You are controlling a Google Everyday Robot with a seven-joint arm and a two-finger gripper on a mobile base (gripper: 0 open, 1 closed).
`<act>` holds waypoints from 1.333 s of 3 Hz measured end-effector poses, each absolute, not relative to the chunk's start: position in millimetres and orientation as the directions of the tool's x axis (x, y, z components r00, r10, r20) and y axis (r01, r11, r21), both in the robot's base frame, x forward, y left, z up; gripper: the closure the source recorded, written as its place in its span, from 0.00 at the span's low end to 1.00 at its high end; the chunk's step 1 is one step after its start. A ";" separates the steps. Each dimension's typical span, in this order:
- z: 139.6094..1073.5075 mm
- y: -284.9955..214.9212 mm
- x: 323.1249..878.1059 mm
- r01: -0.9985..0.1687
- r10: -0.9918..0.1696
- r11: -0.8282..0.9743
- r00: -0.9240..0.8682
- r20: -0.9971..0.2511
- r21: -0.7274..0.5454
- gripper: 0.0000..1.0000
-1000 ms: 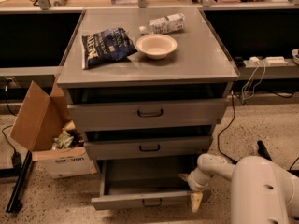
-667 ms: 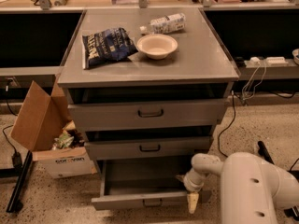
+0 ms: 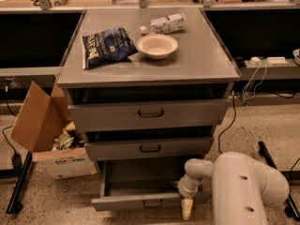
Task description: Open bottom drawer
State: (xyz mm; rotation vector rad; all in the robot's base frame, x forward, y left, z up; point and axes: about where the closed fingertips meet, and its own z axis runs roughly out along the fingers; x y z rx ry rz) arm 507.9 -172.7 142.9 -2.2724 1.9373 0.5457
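Observation:
The bottom drawer (image 3: 122, 203) of the grey cabinet stands pulled out toward me, and its inside shows empty. Its slim front panel has a small black loop handle (image 3: 152, 203) at the centre. My gripper (image 3: 186, 210) hangs at the right end of that front panel, pointing down toward the floor, to the right of the handle and apart from it. My white arm (image 3: 243, 186) fills the lower right. The medium drawer (image 3: 150, 148) and the tall top drawer (image 3: 150, 114) above each stand slightly out.
On the cabinet top lie a dark chip bag (image 3: 107, 46), a pale bowl (image 3: 157, 46) and a plastic bottle (image 3: 164, 23). An open cardboard box (image 3: 42, 125) stands on the floor at left beside a black stand leg (image 3: 18, 182). Cables (image 3: 253, 78) hang at right.
My arm has swung left and its bulk now fills more of the lower right. The gripper stays at the drawer front's right end. The drawer has not visibly moved.

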 end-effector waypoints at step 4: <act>145.7 -165.3 443.0 -0.945 -0.912 -0.279 0.206 -0.354 0.170 0.61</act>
